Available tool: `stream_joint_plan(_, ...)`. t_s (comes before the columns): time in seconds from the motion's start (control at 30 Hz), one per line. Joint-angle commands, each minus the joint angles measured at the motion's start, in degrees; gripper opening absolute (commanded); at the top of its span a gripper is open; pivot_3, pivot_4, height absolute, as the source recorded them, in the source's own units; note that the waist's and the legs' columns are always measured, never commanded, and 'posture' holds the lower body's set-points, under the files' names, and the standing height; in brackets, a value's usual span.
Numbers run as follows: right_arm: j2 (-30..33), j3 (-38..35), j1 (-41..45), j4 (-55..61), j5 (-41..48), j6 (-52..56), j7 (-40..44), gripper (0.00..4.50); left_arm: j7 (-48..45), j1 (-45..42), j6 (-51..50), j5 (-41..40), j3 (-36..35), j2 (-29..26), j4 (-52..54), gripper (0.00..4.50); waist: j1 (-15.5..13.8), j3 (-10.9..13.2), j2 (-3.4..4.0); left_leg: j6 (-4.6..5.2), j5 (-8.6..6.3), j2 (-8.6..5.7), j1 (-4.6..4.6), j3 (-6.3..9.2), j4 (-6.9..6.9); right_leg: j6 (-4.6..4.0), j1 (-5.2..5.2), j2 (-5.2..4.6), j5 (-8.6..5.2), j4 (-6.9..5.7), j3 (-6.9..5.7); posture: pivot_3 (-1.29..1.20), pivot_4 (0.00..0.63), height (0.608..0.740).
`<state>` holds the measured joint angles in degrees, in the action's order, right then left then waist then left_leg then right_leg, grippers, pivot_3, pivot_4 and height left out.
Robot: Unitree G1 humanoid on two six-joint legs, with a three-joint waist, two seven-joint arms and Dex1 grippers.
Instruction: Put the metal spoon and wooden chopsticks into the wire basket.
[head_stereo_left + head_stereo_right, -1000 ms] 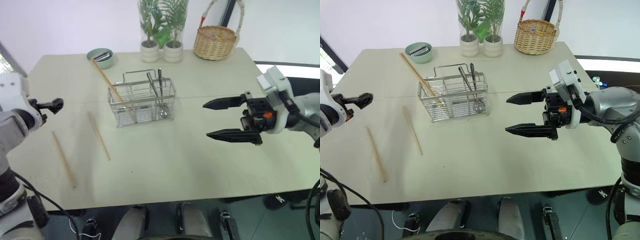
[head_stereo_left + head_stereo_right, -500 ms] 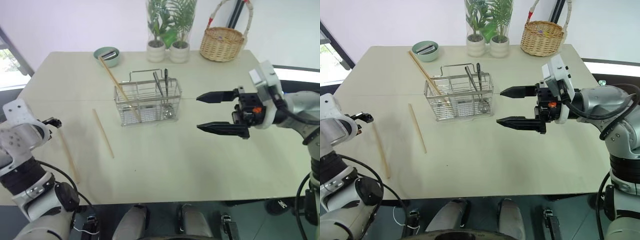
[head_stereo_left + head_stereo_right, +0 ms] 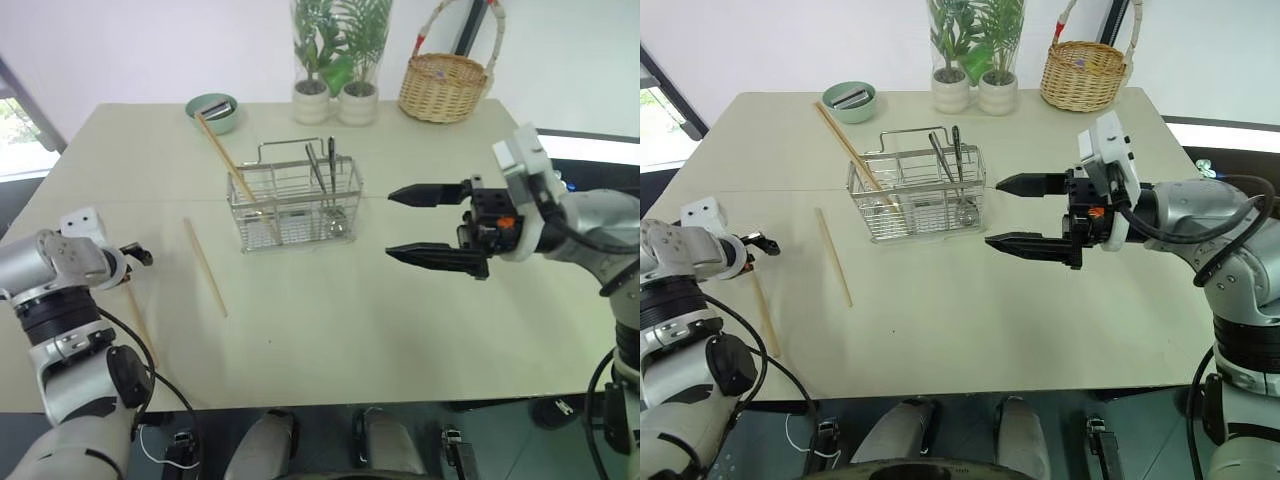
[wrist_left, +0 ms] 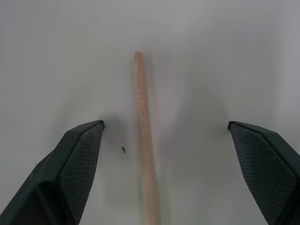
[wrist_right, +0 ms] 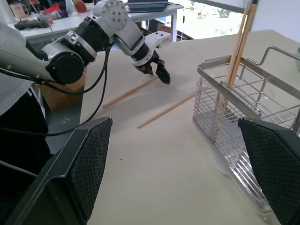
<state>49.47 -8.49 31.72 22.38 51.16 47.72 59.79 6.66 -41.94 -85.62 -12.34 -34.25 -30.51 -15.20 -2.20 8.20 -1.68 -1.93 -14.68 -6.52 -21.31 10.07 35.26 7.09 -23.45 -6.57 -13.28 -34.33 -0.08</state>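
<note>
Since a second ago the left end effector [image 4: 164,154] has dropped from mid-air toward the surface [image 3: 400,330] at the left edge, and now hangs just over the leftmost of the wooden chopsticks [image 4: 144,140], its fingers [image 4: 79,159] spread wide with the stick lying between them, untouched. Right of that stick, a second chopstick [image 3: 205,266] lies flat on the surface, pointing from near to far. Further right, toward the middle, the wire basket [image 3: 295,205] stands upright; two more chopsticks lean out of its left compartment toward a green bowl [image 3: 213,108] at the far left. Dark-handled utensils [image 3: 322,165] stand in the basket's right part; the metal spoon is among them. On the right, the right end effector [image 3: 412,223] hovers level beside the basket, apart from it, fingers spread and empty. Two potted plants [image 3: 338,60] and a wicker basket [image 3: 445,85] sit at the far edge.
</note>
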Motion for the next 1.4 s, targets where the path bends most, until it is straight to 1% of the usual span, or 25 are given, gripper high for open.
stream_joint_plan(0.03,0.7,-2.3,-0.2,1.5,1.5,-0.3,-0.3,4.42,0.3,-1.6,1.1,1.4,-1.3,-0.5,-0.8,4.50,0.0,0.0,0.00,0.00,0.00,0.00,0.01,0.00,0.00,0.01,0.01,0.00,0.00,0.00,0.00,0.00,0.150,0.710)
stream_joint_plan(0.13,1.0,-2.5,-0.2,1.3,1.6,-0.4,-0.4,4.50,0.5,-2.6,1.7,1.6,-2.6,0.1,-1.6,3.62,0.0,0.0,0.00,0.00,0.00,0.00,0.01,0.00,0.00,0.02,0.00,0.00,0.01,-0.01,0.00,0.00,0.150,0.710)
stream_joint_plan(0.2,1.0,-2.5,-0.2,1.2,1.4,-0.7,-0.4,4.50,0.8,-3.3,1.8,2.0,-3.3,0.2,-2.4,2.72,0.0,0.0,0.00,0.00,0.00,0.00,0.01,0.00,0.00,0.02,0.00,0.00,0.01,-0.01,0.00,0.00,0.150,0.710)
stream_joint_plan(0.27,1.0,-2.5,-0.2,1.1,1.3,-0.8,-0.5,4.50,1.2,-3.7,2.3,2.5,-3.7,0.1,-3.0,1.70,-0.1,0.0,-0.01,0.00,0.00,0.00,0.01,0.00,0.02,0.02,0.01,0.00,0.02,0.00,0.00,0.00,0.150,0.710)
stream_joint_plan(0.3,0.9,-2.5,-0.3,1.1,1.3,-0.9,-0.6,4.50,1.4,-3.8,2.3,2.6,-4.1,0.1,-3.2,1.31,-0.1,0.0,-0.01,0.00,0.00,-0.01,0.00,0.00,0.03,0.03,0.02,0.00,0.02,0.00,0.00,0.00,0.150,0.710)
stream_joint_plan(0.37,0.9,-2.5,-0.5,1.2,1.3,-1.0,-0.7,4.50,1.7,-4.0,2.3,2.8,-4.5,0.2,-3.4,0.27,-0.1,0.0,-0.01,0.00,0.00,-0.01,0.00,0.00,0.05,0.04,0.02,-0.01,0.03,0.00,0.00,0.00,0.150,0.710)
stream_joint_plan(0.4,0.9,-2.5,-0.6,1.3,1.3,-1.1,-0.7,4.50,1.7,-4.0,2.3,2.8,-4.7,0.2,-3.5,0.06,-0.1,0.0,-0.01,0.00,0.00,-0.01,0.00,0.00,0.05,0.04,0.02,-0.01,0.03,0.00,0.00,0.00,0.150,0.710)
stream_joint_plan(0.67,1.0,-2.2,-0.5,0.5,0.6,-1.8,-0.1,4.50,2.0,-4.4,2.7,3.6,-5.4,-0.1,-3.6,0.06,0.0,0.0,-0.01,0.00,0.01,-0.01,0.00,-0.01,0.05,0.04,0.01,-0.01,0.03,-0.01,0.00,0.00,0.150,0.710)
stream_joint_plan(0.77,1.2,-2.1,-0.4,-0.1,0.1,-2.2,0.2,4.50,1.4,-4.0,6.4,3.6,-4.9,-1.3,-3.0,0.06,0.0,0.0,-0.02,0.00,0.01,-0.01,-0.01,-0.01,0.05,0.04,0.01,0.00,0.03,-0.01,0.00,0.00,0.150,0.710)
stream_joint_plan(0.9,1.4,-2.1,-0.8,-0.3,-0.4,-2.6,0.5,4.50,-0.5,-3.6,14.6,3.6,-3.7,-4.4,-2.4,0.06,0.1,0.0,-0.02,-0.01,0.01,0.01,-0.01,-0.02,0.04,0.03,-0.01,0.00,0.04,-0.01,0.00,0.00,0.150,0.710)
stream_joint_plan(0.97,1.4,-2.2,-0.9,-0.4,-0.5,-2.6,0.6,4.50,-1.1,-3.4,19.1,3.7,-3.8,-6.5,-1.5,0.06,0.1,0.0,-0.02,-0.01,0.01,0.01,-0.01,-0.04,0.04,0.03,-0.02,0.00,0.04,0.00,0.00,0.00,0.150,0.710)
stream_joint_plan(1.1,1.2,-2.0,-1.0,-0.7,-0.7,-2.8,0.4,4.50,-2.5,-3.4,28.2,2.9,-4.2,-9.0,0.3,0.06,0.0,0.0,-0.03,-0.01,0.00,0.00,-0.01,-0.03,0.04,0.02,-0.01,-0.05,0.05,0.01,0.01,0.00,0.150,0.710)
stream_joint_plan(1.23,1.1,-1.7,-0.7,-1.2,-0.9,-3.0,0.6,4.50,-4.0,-5.3,38.2,1.1,-4.6,-9.3,3.9,0.06,-0.1,0.0,-0.05,-0.01,0.01,-0.03,-0.02,-0.04,0.06,0.02,0.02,-0.10,0.06,0.02,0.00,0.00,0.150,0.710)
stream_joint_plan(1.3,1.1,-1.5,-0.2,-1.5,-1.0,-2.9,0.7,4.50,-5.5,-7.8,43.0,-1.1,-4.6,-8.7,6.1,0.06,-0.1,0.0,-0.08,0.00,0.01,-0.02,-0.03,-0.03,0.07,0.02,0.02,-0.12,0.06,0.03,0.00,0.00,0.150,0.710)
stream_joint_plan(1.4,1.2,-1.5,0.8,-2.0,-1.1,-3.0,0.7,4.50,-7.7,-11.3,46.2,-5.2,-4.3,-7.6,8.7,0.06,0.0,0.0,-0.20,-0.01,0.01,-0.01,-0.06,-0.03,0.12,0.02,0.02,-0.12,0.08,0.03,-0.02,0.00,0.150,0.710)
